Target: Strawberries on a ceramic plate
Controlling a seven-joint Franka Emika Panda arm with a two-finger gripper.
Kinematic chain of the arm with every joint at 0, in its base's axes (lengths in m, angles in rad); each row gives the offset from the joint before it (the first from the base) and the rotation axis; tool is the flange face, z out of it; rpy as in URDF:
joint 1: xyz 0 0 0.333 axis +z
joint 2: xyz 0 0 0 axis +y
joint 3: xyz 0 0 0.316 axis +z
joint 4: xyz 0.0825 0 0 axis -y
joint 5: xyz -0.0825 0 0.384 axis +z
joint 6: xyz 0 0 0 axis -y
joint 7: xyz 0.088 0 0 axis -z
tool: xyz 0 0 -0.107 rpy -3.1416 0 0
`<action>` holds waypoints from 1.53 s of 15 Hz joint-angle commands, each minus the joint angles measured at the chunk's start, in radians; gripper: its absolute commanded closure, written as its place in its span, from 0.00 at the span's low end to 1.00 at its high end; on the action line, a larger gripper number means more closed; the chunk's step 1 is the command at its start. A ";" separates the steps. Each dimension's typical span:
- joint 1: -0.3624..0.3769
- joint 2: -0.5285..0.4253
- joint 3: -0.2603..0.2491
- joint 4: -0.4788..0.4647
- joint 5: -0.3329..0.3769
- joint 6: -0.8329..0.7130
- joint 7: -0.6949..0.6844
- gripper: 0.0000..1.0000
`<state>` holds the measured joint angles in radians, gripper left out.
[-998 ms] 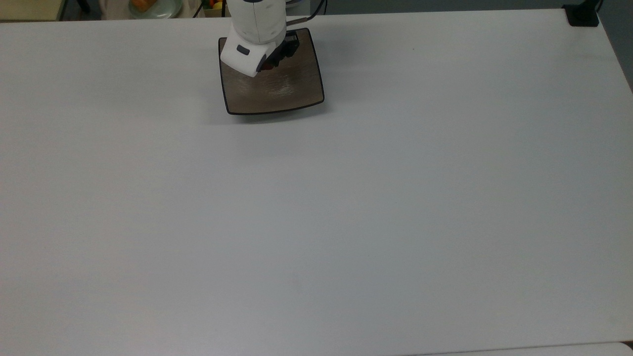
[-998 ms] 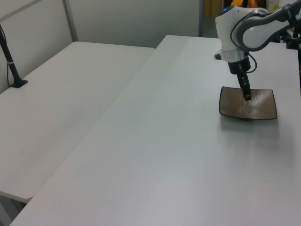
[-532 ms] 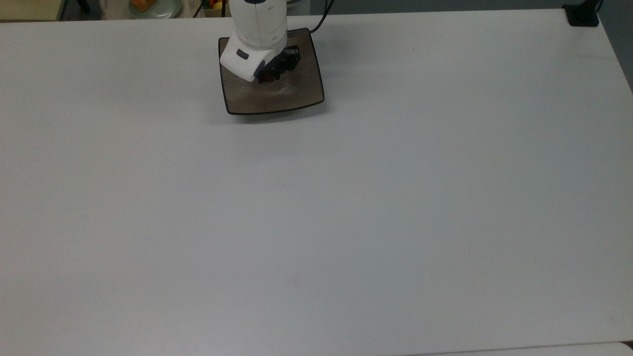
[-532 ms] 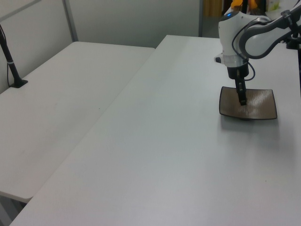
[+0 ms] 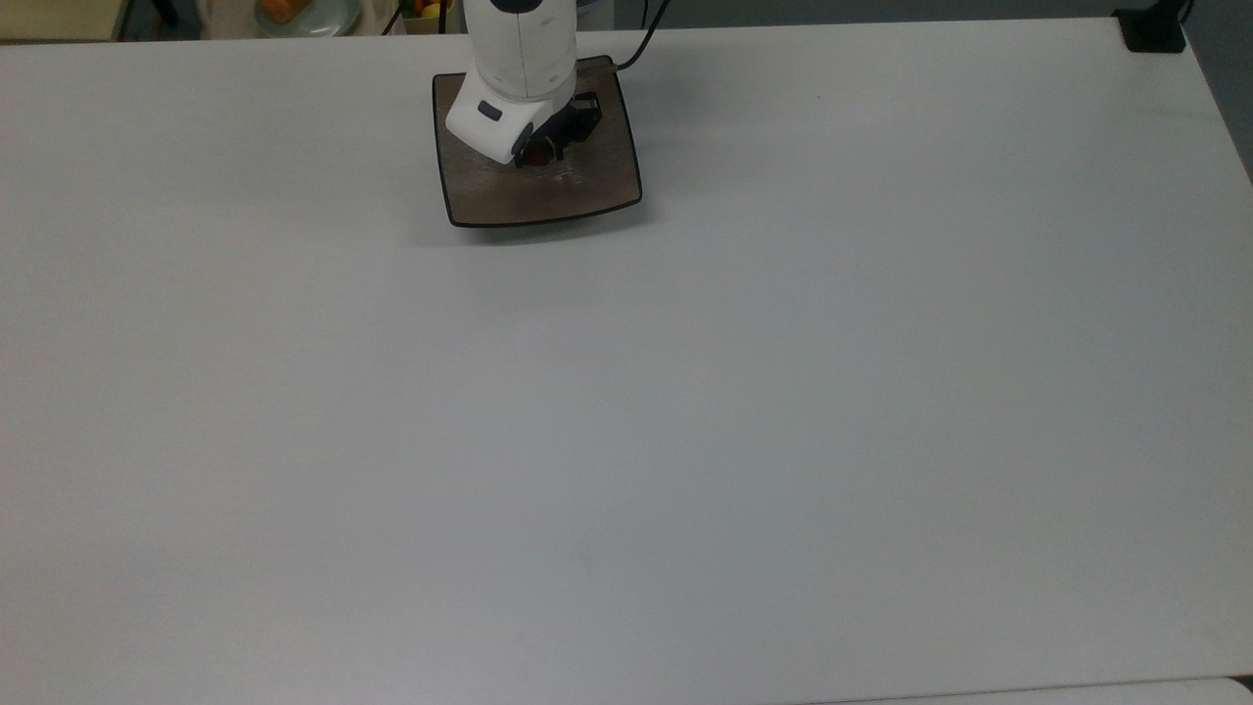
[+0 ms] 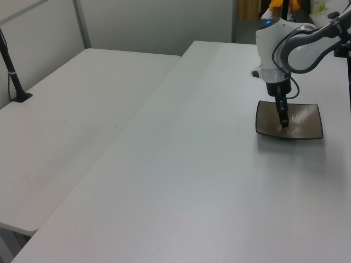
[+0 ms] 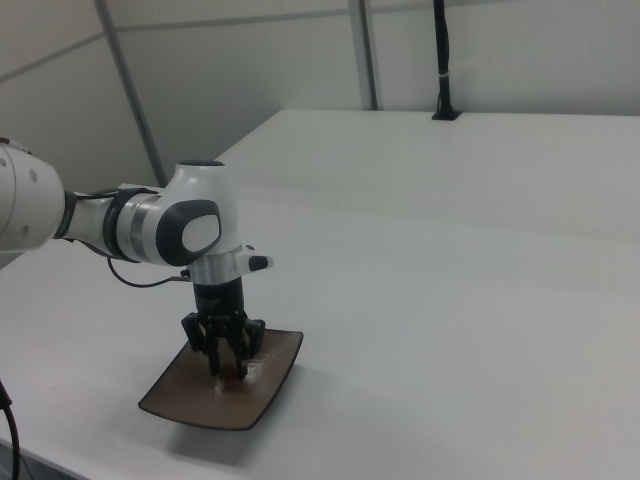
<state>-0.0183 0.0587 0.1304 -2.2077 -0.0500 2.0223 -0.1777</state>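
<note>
The ceramic plate (image 5: 587,186) is square, tan-brown and dark-rimmed, and lies near the table's far edge in the top view. The left view has the ceramic plate (image 6: 304,123) at its right, and the right view has the plate (image 7: 190,400) at its lower left. My gripper (image 5: 535,157) points straight down over the plate's middle, fingertips almost on its surface. A small dark red strawberry (image 5: 534,154) sits between the fingers, which are opening to let it go. From the right view the strawberry (image 7: 236,373) shows red just above the plate, under the gripper (image 7: 230,368). In the left view the gripper (image 6: 284,125) hides the berry.
A pale green dish (image 5: 303,12) with something orange lies beyond the table's far edge. A black mount (image 5: 1155,29) sits on the top view's right corner. A second white table (image 6: 82,109) with a black post (image 6: 13,76) adjoins on the left view's left.
The gripper has come down with the strawberry, from above the plate's far part to just over its middle. The plate has not moved.
</note>
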 commanded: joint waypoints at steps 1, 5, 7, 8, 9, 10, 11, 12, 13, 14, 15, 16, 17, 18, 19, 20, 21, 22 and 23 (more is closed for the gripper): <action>0.012 -0.020 -0.003 -0.015 -0.017 0.018 0.030 0.00; 0.014 -0.023 -0.003 0.031 -0.016 -0.014 0.032 0.00; 0.014 -0.023 -0.002 0.094 -0.016 -0.068 0.032 0.00; 0.017 -0.023 0.000 0.139 -0.011 -0.097 0.033 0.00; 0.021 -0.023 0.000 0.175 -0.008 -0.127 0.033 0.00; 0.021 -0.023 0.000 0.215 -0.004 -0.164 0.033 0.00; 0.021 -0.023 0.000 0.253 -0.001 -0.201 0.035 0.00; 0.029 -0.023 0.000 0.288 -0.001 -0.233 0.035 0.00; 0.032 -0.023 0.000 0.322 0.001 -0.261 0.035 0.00; 0.034 -0.023 0.000 0.371 0.002 -0.286 0.053 0.00; 0.034 -0.025 0.002 0.400 0.002 -0.296 0.069 0.00; 0.034 -0.025 0.005 0.443 0.004 -0.324 0.107 0.00; 0.034 -0.025 0.008 0.474 0.005 -0.341 0.133 0.00; 0.034 -0.023 0.008 0.497 0.010 -0.361 0.150 0.00; 0.034 -0.023 0.008 0.516 0.024 -0.375 0.156 0.00; 0.032 -0.023 0.008 0.534 0.035 -0.384 0.156 0.00; 0.032 -0.023 0.006 0.546 0.045 -0.399 0.156 0.00; 0.032 -0.026 0.008 0.569 0.050 -0.427 0.156 0.00; 0.032 -0.028 0.006 0.583 0.050 -0.441 0.156 0.00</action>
<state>0.0072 0.0301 0.1368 -1.6799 -0.0171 1.6464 -0.0480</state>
